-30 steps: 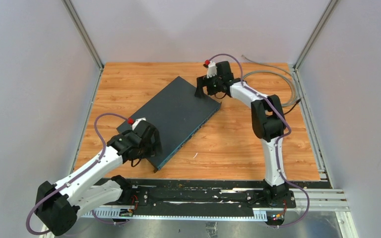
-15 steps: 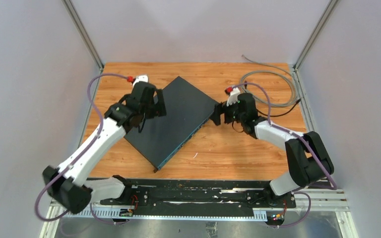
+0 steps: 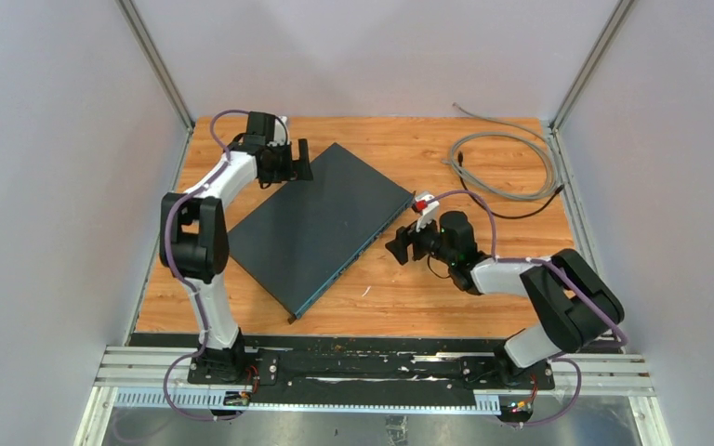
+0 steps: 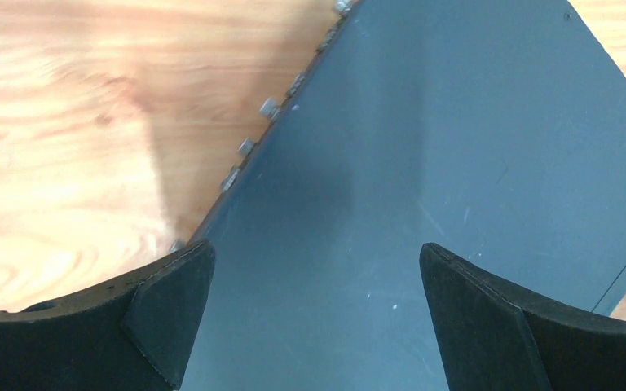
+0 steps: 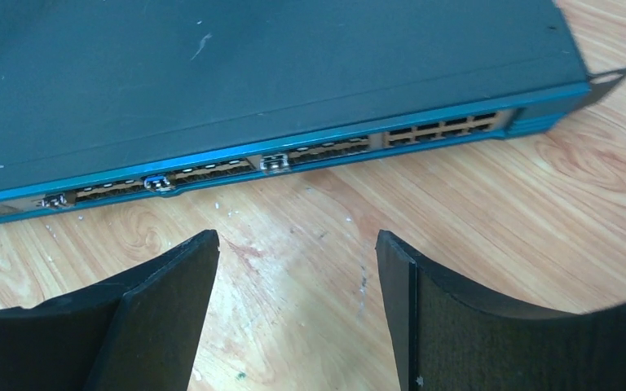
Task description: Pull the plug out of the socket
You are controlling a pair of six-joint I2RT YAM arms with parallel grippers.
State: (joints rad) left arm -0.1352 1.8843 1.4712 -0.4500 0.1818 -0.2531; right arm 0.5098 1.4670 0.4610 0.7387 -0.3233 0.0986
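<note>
**Obs.** Network switch (image 3: 316,228) lies flat on desk (image 3: 483,269). Long axis runs diag., near-left to far-right. Port row (image 5: 334,147) sits on the long face that looks near-right.

**Plug.** R wrist view shows three small inserts seated in the port row: grey plug at far left, blue plug (image 5: 156,183) left of centre, grey plug (image 5: 273,161) approx. mid-row. Too small to say which is the target, or whether any has a latch. No cable seen on any. Judged long axis: into the face, square to the port row, level w/ desk, free end pointing out twd the R side.

**R tool** (image 5: 293,269): wide, nothing in it. Low over desk, facing the port row, apart from it. Mid-row grey plug is roughly on its centre line.

**L tool** (image 4: 314,277): wide, nothing in it. Above switch's rear long edge, near the far corner. Contact w/ lid: cannot tell.

Grey cable coil (image 3: 507,167) is at far right, well apart. No end reaches the switch.

**Risks (est.)**
- Plug tiny vs. wide tool: may close on the switch lip or the neighbour insert.
- Latch not released: pull drags the whole switch, since nothing is seen bracing it.
- Pull off-axis (up/sideways): plug jams or grip slips.
</note>
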